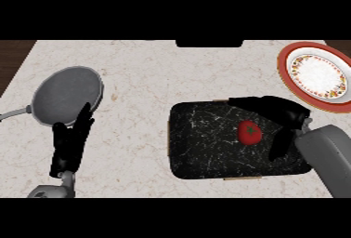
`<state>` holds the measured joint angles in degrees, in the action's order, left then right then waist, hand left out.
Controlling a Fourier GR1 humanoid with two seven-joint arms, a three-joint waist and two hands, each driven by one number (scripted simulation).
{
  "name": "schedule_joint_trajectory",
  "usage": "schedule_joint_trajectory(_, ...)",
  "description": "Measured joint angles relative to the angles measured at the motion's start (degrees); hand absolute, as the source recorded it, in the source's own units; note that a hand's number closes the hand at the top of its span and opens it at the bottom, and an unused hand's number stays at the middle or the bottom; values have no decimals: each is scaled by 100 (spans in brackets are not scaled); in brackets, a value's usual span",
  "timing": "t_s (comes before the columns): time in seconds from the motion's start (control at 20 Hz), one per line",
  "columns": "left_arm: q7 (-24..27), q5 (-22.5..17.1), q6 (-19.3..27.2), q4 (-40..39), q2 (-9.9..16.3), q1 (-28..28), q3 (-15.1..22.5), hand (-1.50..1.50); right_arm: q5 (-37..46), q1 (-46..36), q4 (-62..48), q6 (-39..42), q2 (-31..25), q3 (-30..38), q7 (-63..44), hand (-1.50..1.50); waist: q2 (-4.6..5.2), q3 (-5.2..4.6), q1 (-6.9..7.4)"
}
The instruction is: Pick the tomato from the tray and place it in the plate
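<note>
Small red round tomato (249, 132) with a green stalk end, lying on the right half of the dark, white-veined marble-look tray (205, 148), well short of the red-rimmed white plate with a patterned border (316, 74) at the counter's far right corner. Right hand (284, 118) poised over the tray's right side, thumb and fingers spread apart on either side of the tomato, nothing clamped yet. Probably the closing-in step of the pick. Best done by lowering squarely so the fruit sits between thumb and fingers, then curling round its widest part, since a smooth round thing could roll away across the slick tray if nudged off-centre. Then lift straight up before any swing toward the plate. Left hand (70, 142) resting open at the view's left, fingers straight, beside the grey round pan (67, 95).
</note>
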<state>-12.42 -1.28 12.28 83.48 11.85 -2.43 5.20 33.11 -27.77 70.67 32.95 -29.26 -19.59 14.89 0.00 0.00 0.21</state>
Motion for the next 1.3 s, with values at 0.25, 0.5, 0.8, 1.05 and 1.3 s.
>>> schedule_joint_trajectory(0.25,-4,135,-74,33,-110,13,-52,0,436,10,-372,-26,232,201,332,-150,2,1,5)
schedule_joint_trajectory(0.5,43,169,-168,-70,-188,4,-192,0,885,13,-649,-111,494,270,491,150,2,0,7)
schedule_joint_trajectory(0.8,76,356,-132,-5,-352,83,-120,0,1310,-13,-814,-478,588,346,968,150,3,2,7)
schedule_joint_trajectory(1.05,26,365,-224,-22,-323,9,-240,0,1594,-132,-1090,-884,642,522,1345,150,3,0,10)
schedule_joint_trajectory(1.3,4,384,-250,-44,-354,-58,-250,0,1658,-458,-1679,-1385,745,1077,956,150,19,3,46)
